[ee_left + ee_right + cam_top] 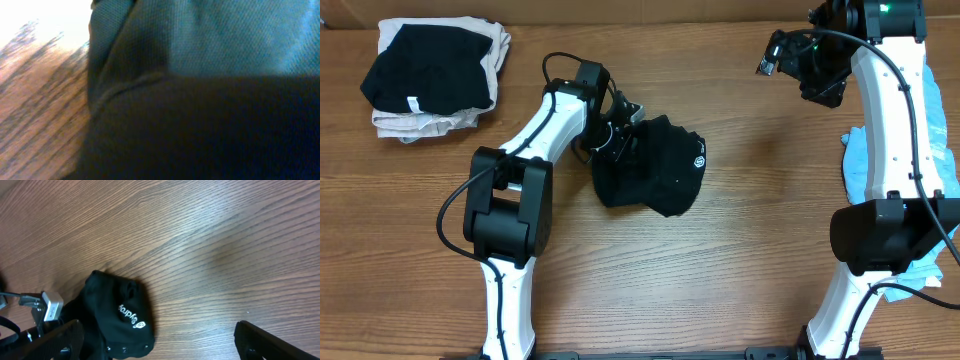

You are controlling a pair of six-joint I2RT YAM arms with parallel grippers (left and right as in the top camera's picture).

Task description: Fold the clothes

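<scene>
The black T-shirt (655, 170) lies bunched in a lump at the middle of the table, its small white logo (699, 163) facing up on the right side. My left gripper (617, 128) is buried in the lump's upper left edge and is closing on the fabric. Black cloth (200, 100) fills the left wrist view and hides the fingers. My right gripper (800, 65) hangs high at the back right, open and empty (160, 347), well apart from the T-shirt (115, 315). A light-blue shirt (860, 165) lies at the right edge, partly under the right arm.
A stack of folded clothes (430, 75), black on beige, sits at the back left. Bare wooden table (740, 260) stretches between the two arm bases and to the right of the lump.
</scene>
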